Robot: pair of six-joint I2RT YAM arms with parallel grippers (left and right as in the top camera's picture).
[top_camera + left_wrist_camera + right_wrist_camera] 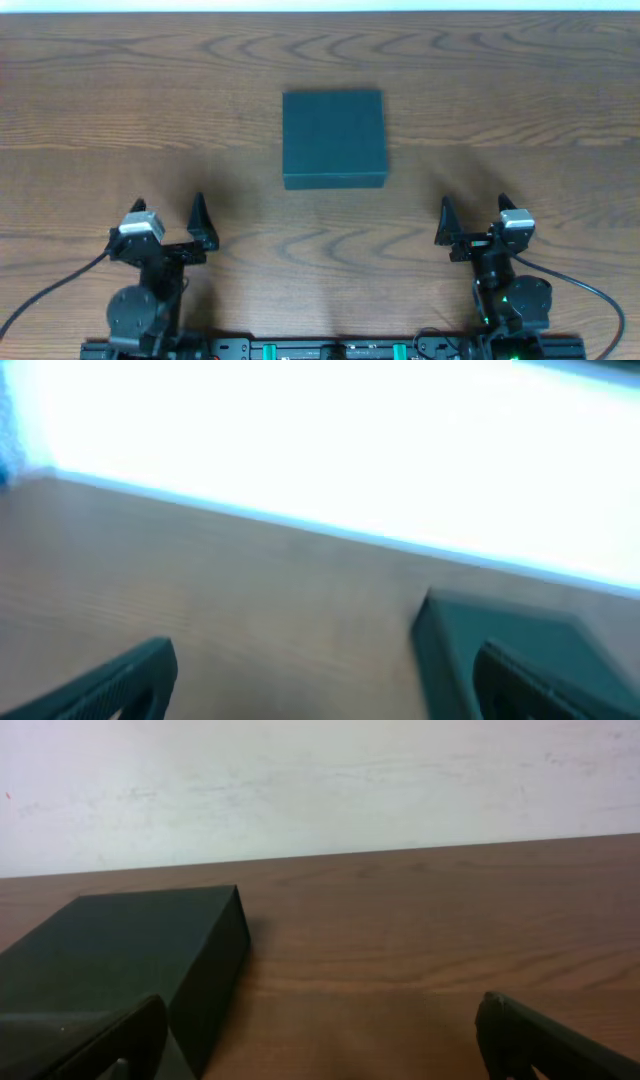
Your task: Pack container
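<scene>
The container (334,138) is a dark teal-grey square box with its lid shut, standing in the middle of the wooden table. It also shows at the right in the left wrist view (520,650) and at the left in the right wrist view (130,960). My left gripper (168,215) is open and empty near the front left, well short of the box. My right gripper (472,213) is open and empty near the front right, also apart from the box. No snack packets are in view.
The wooden table (520,110) spreads around the box. A pale wall (320,780) stands behind the table's far edge. Cables run from both grippers.
</scene>
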